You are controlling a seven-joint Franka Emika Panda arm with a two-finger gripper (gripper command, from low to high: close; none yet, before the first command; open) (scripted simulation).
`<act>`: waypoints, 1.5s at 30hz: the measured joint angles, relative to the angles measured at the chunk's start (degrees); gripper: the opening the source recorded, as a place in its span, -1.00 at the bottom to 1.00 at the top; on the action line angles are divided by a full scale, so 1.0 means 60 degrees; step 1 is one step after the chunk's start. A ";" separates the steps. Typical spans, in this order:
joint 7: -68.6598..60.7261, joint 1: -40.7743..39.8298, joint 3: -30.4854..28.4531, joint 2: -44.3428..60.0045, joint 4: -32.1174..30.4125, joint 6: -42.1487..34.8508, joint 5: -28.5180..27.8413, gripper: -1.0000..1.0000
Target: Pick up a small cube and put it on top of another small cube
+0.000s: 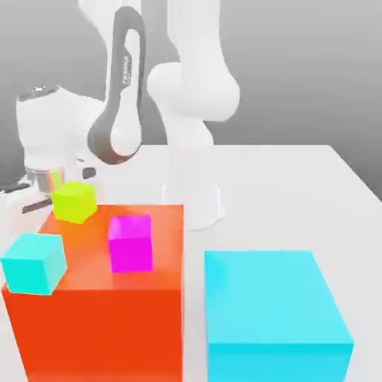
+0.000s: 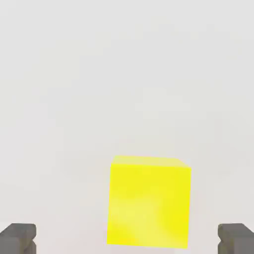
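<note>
Worktop (image 1: 298,186) white, carrying a big orange-red block (image 1: 97,321) at about 8 o'clock in the exterior view and a big cyan block (image 1: 276,313) at about 5 o'clock, the two just beside each other with a narrow gap between. Magenta cube (image 1: 130,242) sits upright on top of the orange-red block, near the middle of its top face. Small cyan cube (image 1: 33,262) at 9 o'clock of the magenta one, tilted, perched at the block's edge on the exterior view's left. Yellow-green cube (image 1: 74,200) at 11 o'clock of the magenta cube, over the block's far corner; whether it rests on the block or on the worktop behind cannot be told. White arm (image 1: 186,97) rises from its base at the centre and bends over toward 9 o'clock, its hand right behind the yellow-green cube. In the hand view a separate yellow cube (image 2: 149,201) lies between the two grey fingertips (image 2: 19,237), apart from both; claw (image 2: 127,238) released, spread wide, grasping nothing
</note>
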 joint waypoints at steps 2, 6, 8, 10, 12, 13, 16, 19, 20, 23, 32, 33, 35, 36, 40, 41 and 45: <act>0.0045 0.0036 -0.0034 0.0678 0.0098 0.0563 -0.0010 0.00; 0.0078 0.0068 -0.0060 0.1896 0.0305 0.1566 -0.0020 -1.00; 0.0078 0.0068 -0.0060 0.1897 0.0305 0.1574 -0.0019 -1.00; 0.0077 0.0068 -0.0060 0.1897 0.0305 0.1591 -0.0019 -1.00; 0.0074 0.0072 -0.0062 0.1990 0.0322 0.1667 -0.0010 -1.00; 0.0072 0.0071 -0.0062 0.1865 0.0300 0.1562 -0.0013 -1.00; 0.0057 0.0058 -0.0052 0.1021 0.0152 0.0866 -0.0006 -1.00; 0.0033 0.0048 -0.0027 0.0009 -0.0029 0.0034 0.0032 -1.00; 0.0019 0.0055 -0.0026 -0.0334 -0.0090 -0.0248 0.0056 -1.00; -0.0377 -0.0002 -0.0040 -0.0829 0.0114 -0.0951 0.0173 -1.00; -0.1794 0.0095 -0.0072 -0.1895 0.2318 -0.4583 0.0565 -1.00; -0.2135 0.0248 0.0032 -0.2022 0.2600 -0.4999 0.0606 -1.00; -0.2820 0.0587 0.0218 -0.2277 0.3167 -0.5832 0.0674 -1.00; -0.3177 0.0773 0.0322 -0.2403 0.3448 -0.6241 0.0707 -1.00; -0.4773 0.1620 0.0889 -0.2894 0.4553 -0.7795 0.0836 -1.00; -0.5176 0.1856 0.1026 -0.3013 0.4825 -0.8174 0.0862 -1.00; -0.6729 0.2893 0.1714 -0.3304 0.5505 -0.8990 0.0925 -1.00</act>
